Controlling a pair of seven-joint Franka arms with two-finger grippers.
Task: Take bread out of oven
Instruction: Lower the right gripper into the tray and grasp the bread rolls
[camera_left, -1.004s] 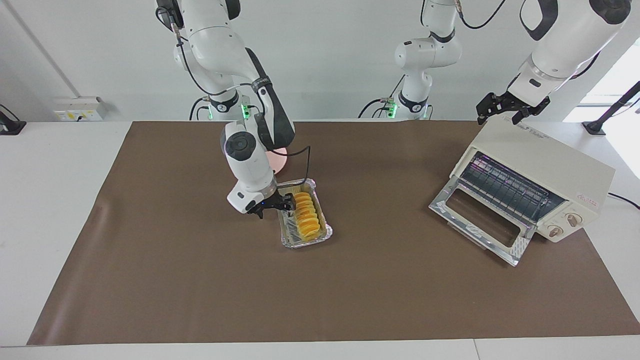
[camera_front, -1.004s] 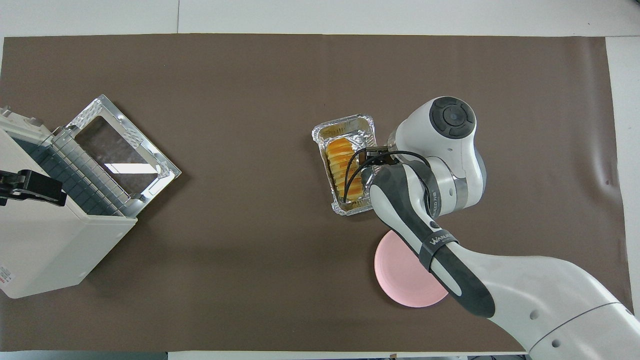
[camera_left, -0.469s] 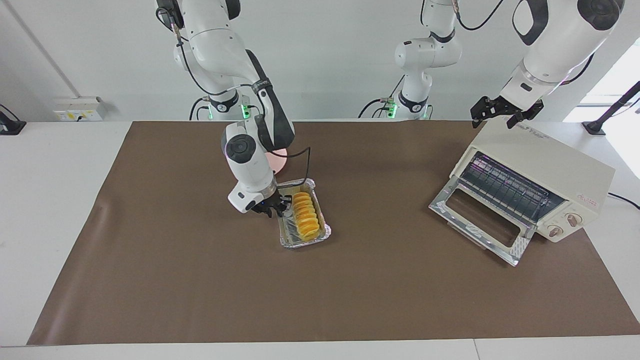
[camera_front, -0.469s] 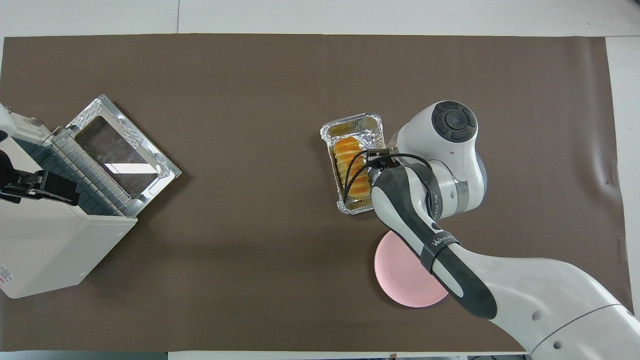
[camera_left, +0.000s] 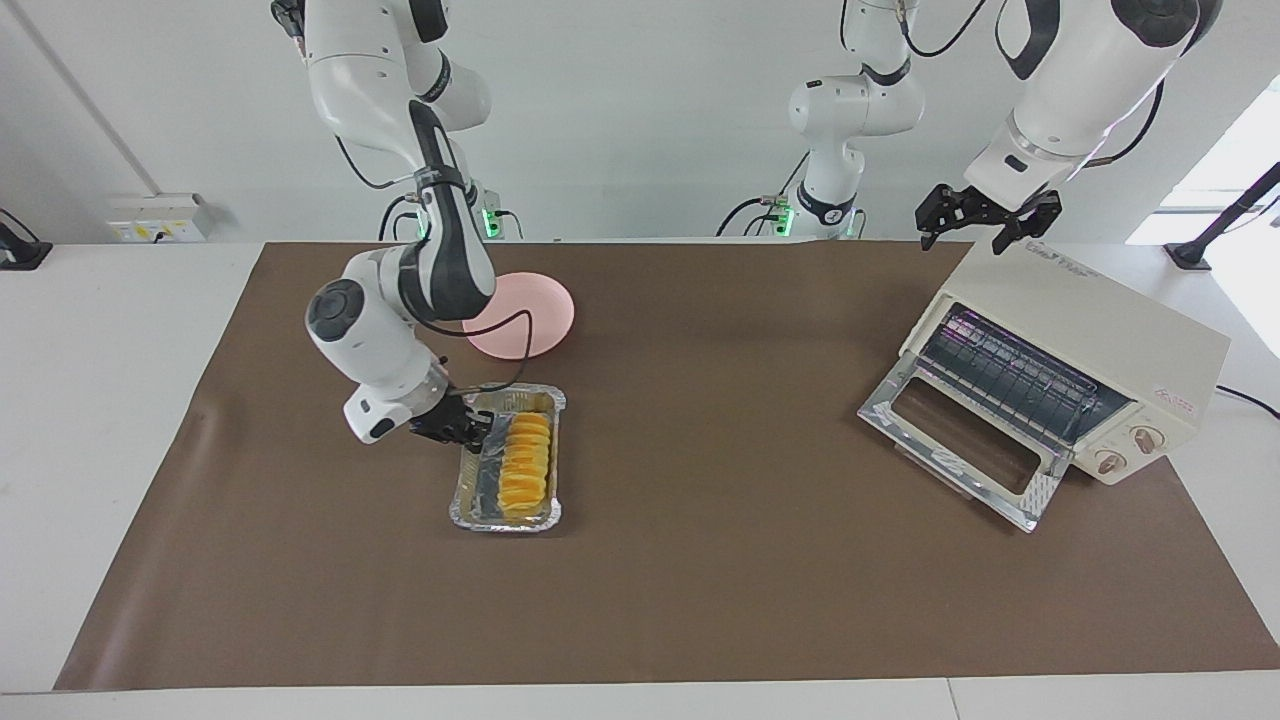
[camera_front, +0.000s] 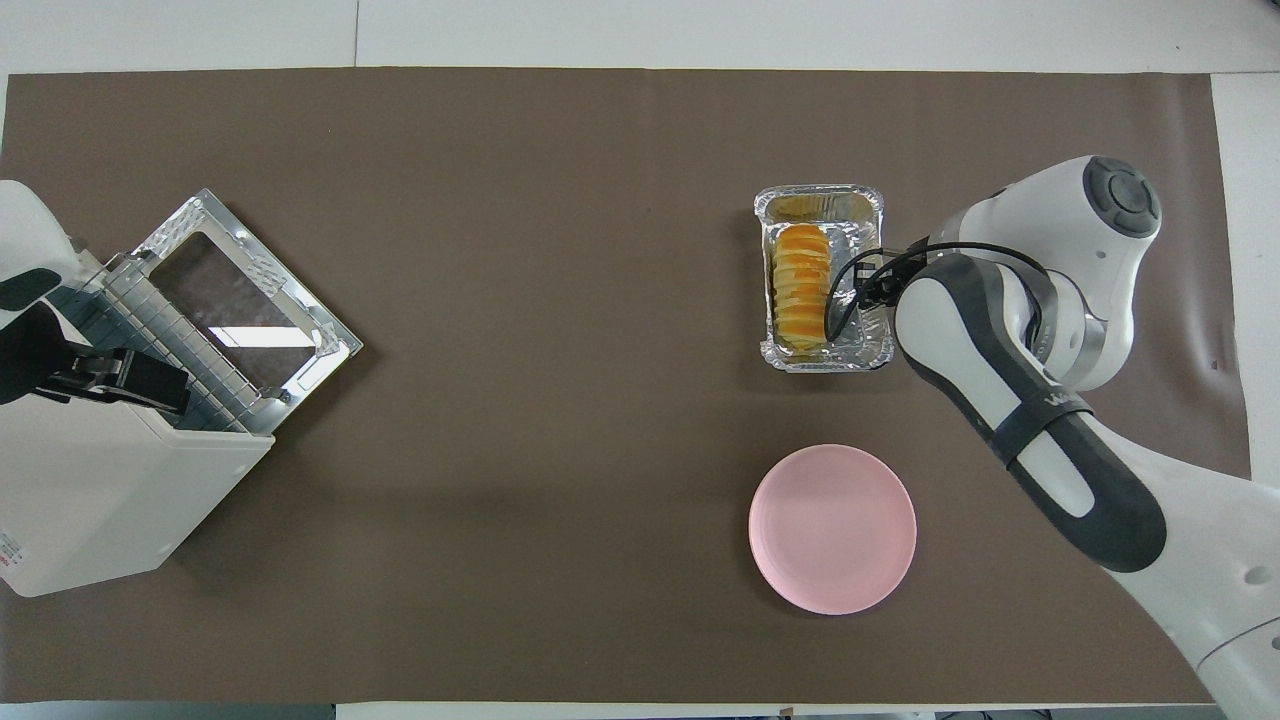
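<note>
Pinching the long side wall of the crinkled silver foil tray (camera_left: 505, 522) with the right gripper (camera_left: 458, 428), wrist low over the brown mat (camera_left: 700, 600), elbow folded. Just beside it, inside the tray: the ridged golden-yellow bread (camera_left: 525, 465), long axis parallel to the gripped wall, running toward and away from the robots. Nearer the robots, the round pink plate (camera_left: 530, 315). Well apart, at the left arm's end, the boxy cream-white oven (camera_left: 1090, 330), glass door dropped, rack bare. Hovering over its top, the left gripper (camera_left: 985, 215), fingers spread, holding nothing.
</note>
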